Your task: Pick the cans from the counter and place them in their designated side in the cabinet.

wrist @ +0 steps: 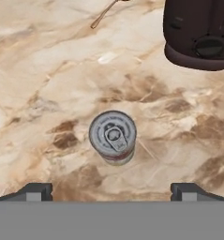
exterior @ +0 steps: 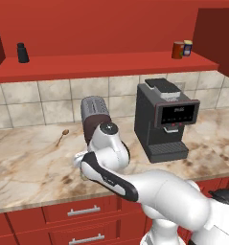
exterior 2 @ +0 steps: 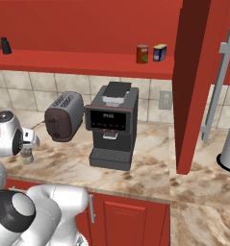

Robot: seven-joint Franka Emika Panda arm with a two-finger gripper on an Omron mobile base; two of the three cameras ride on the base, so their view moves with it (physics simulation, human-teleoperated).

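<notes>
Silvery can (wrist: 113,137) upright on the counter (wrist: 48,93), near the front edge, well left of the coffee machine (exterior 2: 110,126) and in front of the toaster (exterior 2: 64,116). Likely light, rigid and smooth-walled, so prone to slipping or tipping if nudged off-centre; best taken across the round side wall, mid-height, below the pull-tab lid. Gripper (wrist: 111,191) directly above, jaws spread wide and empty, tips apart on either side of the can, not touching. Wooden spoon (exterior: 62,137) farther back toward the tiled wall. Up on the cabinet shelf (exterior 2: 87,62), dark red can (exterior 2: 142,54) already standing beside a blue-and-yellow one (exterior 2: 159,52).
</notes>
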